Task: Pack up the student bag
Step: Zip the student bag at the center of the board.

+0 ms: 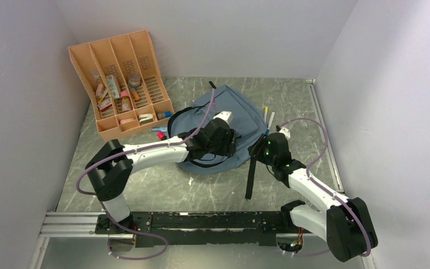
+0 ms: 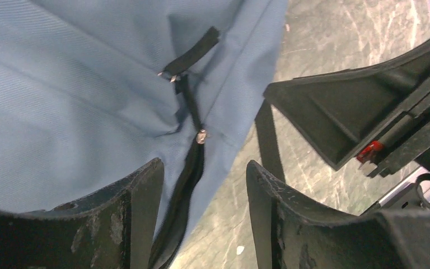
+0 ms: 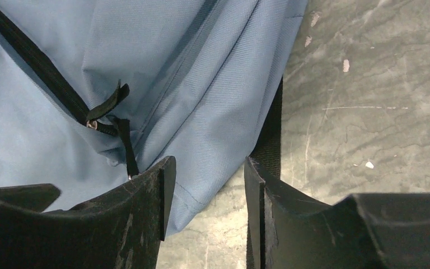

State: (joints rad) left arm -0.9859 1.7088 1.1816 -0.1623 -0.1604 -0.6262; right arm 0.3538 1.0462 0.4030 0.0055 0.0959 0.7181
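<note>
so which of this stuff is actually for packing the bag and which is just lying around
For the job: student bag, its zipper pull, left gripper and right gripper, both open at its edge; likely the pens beside it.
Just lying about, for now: orange organiser with its small items.

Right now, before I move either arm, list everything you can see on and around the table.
bag: one, grey-blue, mid-table
strap: one, black, trailing from the bag toward the near edge
organiser: one, orange, far left corner
small items: several, mixed colours, in the organiser; too small to name
pens: two, pale, right of the bag
blue thing: one, between organiser and bag; too small to name
table: one, grey marbled
left pincer: one, black, open, over the bag's zip
right pincer: one, black, open, astride the bag's edge
</note>
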